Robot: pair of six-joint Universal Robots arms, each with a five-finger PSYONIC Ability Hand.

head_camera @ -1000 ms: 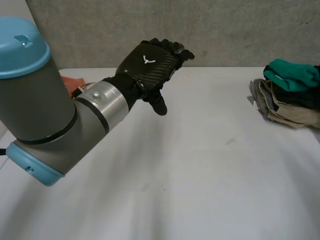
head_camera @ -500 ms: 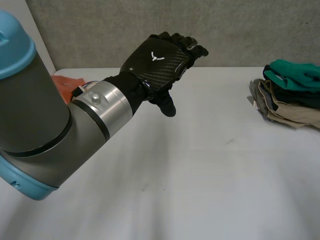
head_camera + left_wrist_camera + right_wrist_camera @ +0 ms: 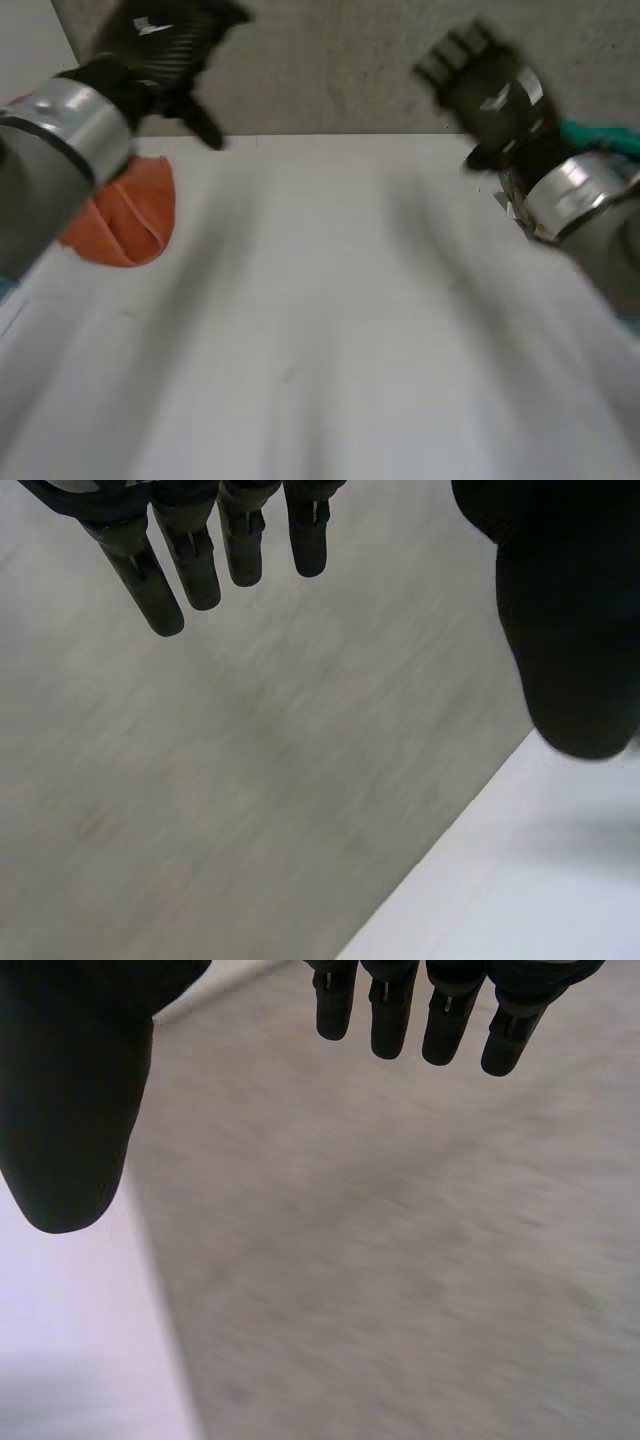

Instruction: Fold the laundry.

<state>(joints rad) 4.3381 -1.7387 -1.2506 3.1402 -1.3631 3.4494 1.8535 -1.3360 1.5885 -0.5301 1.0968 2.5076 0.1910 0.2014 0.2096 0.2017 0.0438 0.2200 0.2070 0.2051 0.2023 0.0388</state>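
An orange cloth (image 3: pixel 128 215) lies crumpled at the table's far left. A pile of folded clothes with a green piece (image 3: pixel 610 140) on top sits at the far right, mostly behind my right arm. My left hand (image 3: pixel 160 35) is raised high at the back left, above and beyond the orange cloth, open and empty; in the left wrist view its fingers (image 3: pixel 200 565) hang straight before the grey wall. My right hand (image 3: pixel 490 85) is raised at the back right, beside the pile, open and empty, fingers (image 3: pixel 400 1020) straight toward the wall.
The white table (image 3: pixel 320 320) stretches bare between the two arms. A grey wall (image 3: pixel 330 70) runs along its far edge. Both forearms come in from the sides, the right one over the pile.
My left hand has swung from the table's middle up and to the back left, uncovering the orange cloth. My right arm has come into view at the right, hand raised and open.
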